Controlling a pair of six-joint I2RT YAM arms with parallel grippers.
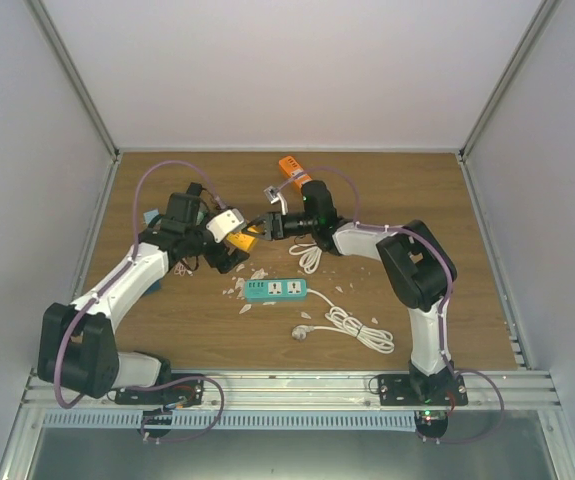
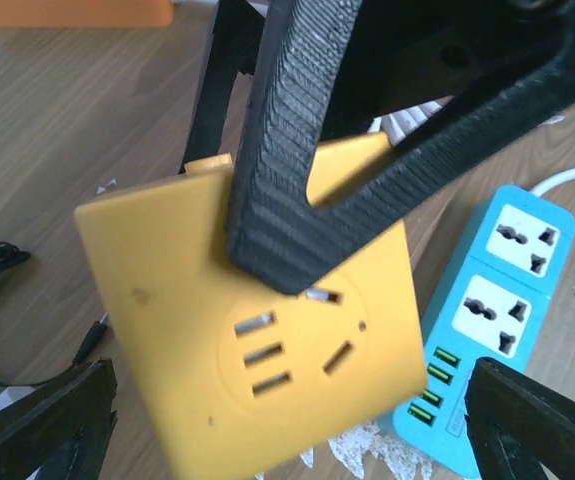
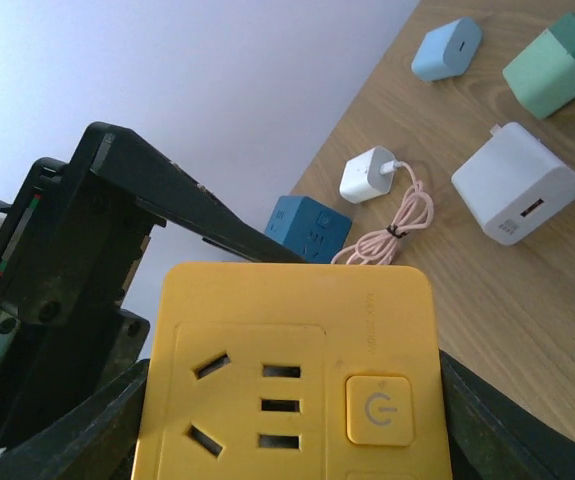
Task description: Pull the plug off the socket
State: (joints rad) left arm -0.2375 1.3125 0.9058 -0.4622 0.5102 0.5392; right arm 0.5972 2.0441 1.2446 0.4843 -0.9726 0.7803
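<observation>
socket [image 1: 246, 238], yellow, is hanging in the air above the surface [image 1: 417, 200], just beyond the teal power strip [image 1: 275, 290] on its far left side. right claw [image 3: 292, 400] is squeezing the socket's sides. left claw [image 2: 292, 380] is gaping wide around the socket, apparently not touching it.

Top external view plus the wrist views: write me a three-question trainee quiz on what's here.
1. True or false: the yellow socket cube is lying flat on the table.
2. What colour is the power strip on the table? A) teal B) red C) black
3. Fill in: the bundled cable on the small white charger is ____.
Key: 1 false, it is held up in the air; 2 A; 3 pink.
</observation>
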